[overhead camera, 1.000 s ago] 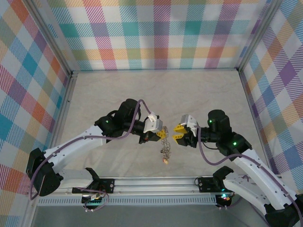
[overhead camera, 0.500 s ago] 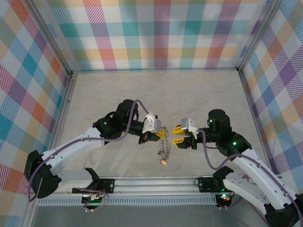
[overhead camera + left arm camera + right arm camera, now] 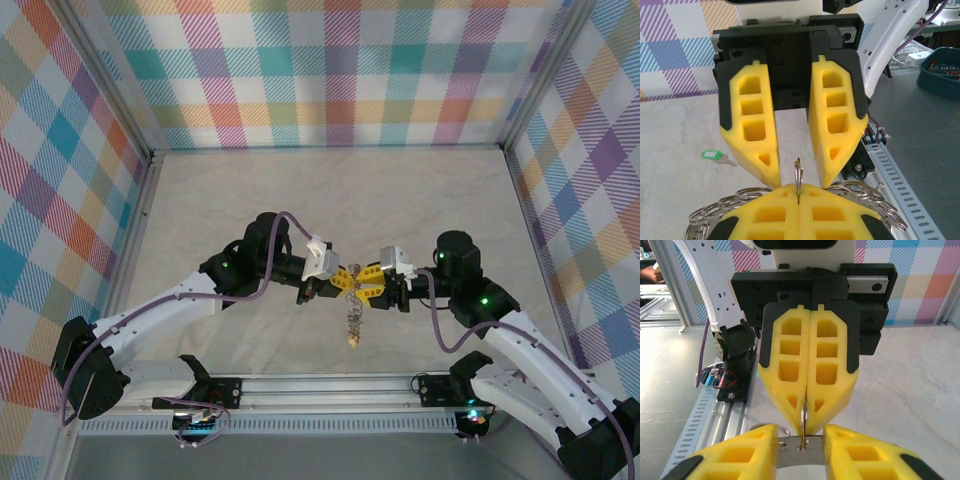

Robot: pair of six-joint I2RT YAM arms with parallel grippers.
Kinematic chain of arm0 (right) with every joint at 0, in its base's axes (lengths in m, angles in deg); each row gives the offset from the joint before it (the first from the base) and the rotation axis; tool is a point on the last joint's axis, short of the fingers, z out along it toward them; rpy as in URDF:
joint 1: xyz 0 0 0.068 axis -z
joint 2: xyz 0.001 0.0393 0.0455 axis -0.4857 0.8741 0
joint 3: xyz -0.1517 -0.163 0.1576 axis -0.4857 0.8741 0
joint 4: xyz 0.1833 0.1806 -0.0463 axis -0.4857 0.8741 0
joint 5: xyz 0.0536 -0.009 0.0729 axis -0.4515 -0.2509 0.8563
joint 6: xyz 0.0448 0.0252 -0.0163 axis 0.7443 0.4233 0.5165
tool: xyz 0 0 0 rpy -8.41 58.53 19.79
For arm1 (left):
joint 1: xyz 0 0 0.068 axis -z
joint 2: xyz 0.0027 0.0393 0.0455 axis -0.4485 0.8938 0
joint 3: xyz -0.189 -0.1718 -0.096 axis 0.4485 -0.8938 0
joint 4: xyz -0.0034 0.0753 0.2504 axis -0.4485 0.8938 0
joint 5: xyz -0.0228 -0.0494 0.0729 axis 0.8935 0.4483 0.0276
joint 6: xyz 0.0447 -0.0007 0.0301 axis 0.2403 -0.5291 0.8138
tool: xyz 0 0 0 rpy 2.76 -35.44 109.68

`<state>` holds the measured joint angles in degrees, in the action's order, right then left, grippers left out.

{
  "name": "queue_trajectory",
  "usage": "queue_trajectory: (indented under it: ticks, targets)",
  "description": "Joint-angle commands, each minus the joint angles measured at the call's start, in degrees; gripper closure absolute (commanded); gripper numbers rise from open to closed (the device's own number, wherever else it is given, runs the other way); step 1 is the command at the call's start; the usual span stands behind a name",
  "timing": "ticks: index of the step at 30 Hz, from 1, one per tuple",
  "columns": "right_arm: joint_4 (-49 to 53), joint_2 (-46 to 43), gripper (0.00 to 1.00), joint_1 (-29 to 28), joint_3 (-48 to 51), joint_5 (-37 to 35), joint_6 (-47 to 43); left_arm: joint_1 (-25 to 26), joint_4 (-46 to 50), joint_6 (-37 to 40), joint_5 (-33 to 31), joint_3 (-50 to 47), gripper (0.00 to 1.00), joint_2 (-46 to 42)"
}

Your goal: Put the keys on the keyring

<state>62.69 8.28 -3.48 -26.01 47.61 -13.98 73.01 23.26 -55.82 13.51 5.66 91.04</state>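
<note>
**The grippers are meeting at the keyring for a second hold.**

The left gripper (image 3: 805,423) is pinching the thin keyring (image 3: 798,169) edge-on between closed fingers, and what look like linked metal rings are dangling just below it. The right gripper (image 3: 799,179) is facing it, fingers parted narrowly either side of the ring's free edge, not yet gripping. Next it likely needs to close squarely without twisting the wire. A green-tagged key (image 3: 715,155) is lying on the table below, and no writing is readable.
</note>
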Motion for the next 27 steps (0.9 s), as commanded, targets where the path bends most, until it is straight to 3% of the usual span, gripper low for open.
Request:
queue_trajectory:
  ticks: [1, 10, 20, 23, 27]
  targets:
    - [-1.3, -1.4, 0.75, 0.1, 1.1, 2.3, -0.3, 0.1, -7.6, -1.3, 2.6, -0.8, 1.0, -0.4]
    - [-3.1, -1.2, 0.87, 0.1, 2.2, 3.1, 0.0, 0.1, -6.7, -0.8, 4.2, 0.4, 1.0, -0.4]
    - [-4.1, -0.4, 0.8, 0.1, 2.4, 3.1, -1.2, 0.1, -10.2, -2.6, 3.8, -0.2, 1.0, -0.2]
    - [-3.1, 0.7, 0.98, 0.1, 1.6, 3.7, -2.3, 0.1, -11.4, -3.3, 3.4, -0.2, 1.0, 0.2]
    - [-1.5, 0.9, 1.0, 0.1, 1.0, 2.2, -4.6, 0.0, -11.0, -3.8, 2.8, 0.0, 0.98, 0.5]
